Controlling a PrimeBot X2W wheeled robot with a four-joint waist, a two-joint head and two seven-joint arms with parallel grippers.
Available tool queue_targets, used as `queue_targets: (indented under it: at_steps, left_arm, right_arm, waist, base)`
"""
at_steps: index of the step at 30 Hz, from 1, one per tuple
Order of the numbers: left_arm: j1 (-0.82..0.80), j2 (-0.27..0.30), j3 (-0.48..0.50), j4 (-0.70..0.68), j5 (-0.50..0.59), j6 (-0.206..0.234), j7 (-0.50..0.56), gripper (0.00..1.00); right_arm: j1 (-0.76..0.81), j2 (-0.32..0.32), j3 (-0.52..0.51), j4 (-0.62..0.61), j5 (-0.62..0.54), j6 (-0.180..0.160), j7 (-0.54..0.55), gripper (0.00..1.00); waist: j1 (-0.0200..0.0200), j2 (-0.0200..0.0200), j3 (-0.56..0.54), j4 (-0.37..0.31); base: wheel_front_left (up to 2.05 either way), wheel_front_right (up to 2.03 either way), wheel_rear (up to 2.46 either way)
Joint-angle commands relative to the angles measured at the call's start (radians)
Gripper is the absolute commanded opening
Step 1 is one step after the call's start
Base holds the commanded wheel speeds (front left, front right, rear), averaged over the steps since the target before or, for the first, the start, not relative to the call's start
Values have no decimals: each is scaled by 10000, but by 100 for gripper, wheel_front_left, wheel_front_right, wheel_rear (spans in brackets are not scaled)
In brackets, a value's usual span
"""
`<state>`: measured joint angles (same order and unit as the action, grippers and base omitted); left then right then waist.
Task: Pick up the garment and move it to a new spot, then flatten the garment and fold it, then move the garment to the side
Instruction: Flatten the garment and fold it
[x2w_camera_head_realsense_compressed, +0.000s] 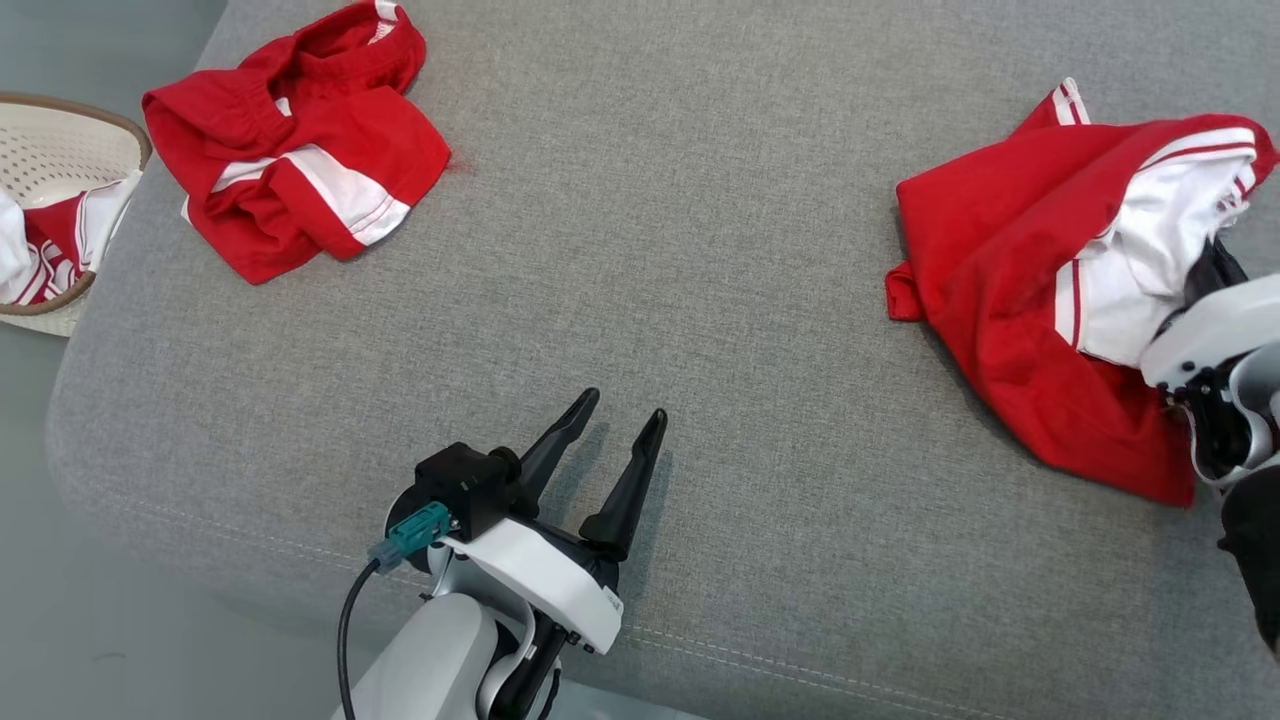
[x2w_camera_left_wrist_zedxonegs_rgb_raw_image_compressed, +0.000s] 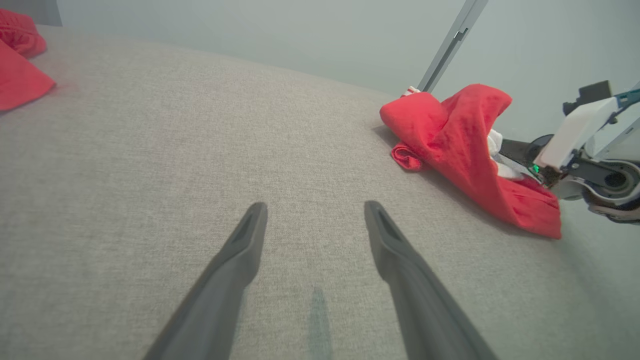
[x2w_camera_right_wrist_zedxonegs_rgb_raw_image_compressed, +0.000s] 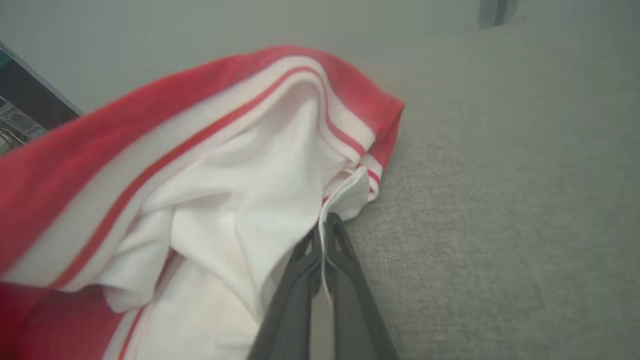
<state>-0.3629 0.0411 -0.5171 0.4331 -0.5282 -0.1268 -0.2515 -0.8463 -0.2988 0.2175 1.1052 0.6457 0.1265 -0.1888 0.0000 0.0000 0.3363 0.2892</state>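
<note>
**R pincer** (x2w_camera_right_wrist_zedxonegs_rgb_raw_image_compressed: 325, 229): dark fingers pressed together, clamped on a thin white hem of the garment (x2w_camera_head_realsense_compressed: 1000, 300). The garment is a crumpled red knit w/ white inner panel & ribbed red-white trim, heaped at the right edge of the grey woven worktop (x2w_camera_head_realsense_compressed: 700, 250).

**L pincer** (x2w_camera_head_realsense_compressed: 625, 405): tapered fingers apart, holding nothing, over bare fabric near the front edge.

**Far left:** second red-white garment (x2w_camera_head_realsense_compressed: 300, 150), bunched, just beside a perforated cream basket (x2w_camera_head_realsense_compressed: 60, 140) w/ brown rim.

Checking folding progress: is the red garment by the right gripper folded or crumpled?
Crumpled: the garment lies in a bunched heap, white inside showing, right gripper shut on its white edge.
</note>
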Motion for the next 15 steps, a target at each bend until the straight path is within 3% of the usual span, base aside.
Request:
queue_targets:
  at_steps: [1, 15]
  left_arm:
    - [-246, 91, 350, -171, 81, -38, -103, 100]
    - [-82, 91, -161, -316, -358, -38, -103, 100]
  right_arm:
    - [-31, 92, 351, -562, 113, 42, -223, 0]
    - [-1168, 449, 3705, -6010, 1066, 42, -131, 0]
  waist:
    - [0, 0, -90, -74]
    - [0, 0, -735, -474]
  base:
    - [0, 0, 0]
    - [0, 0, 0]
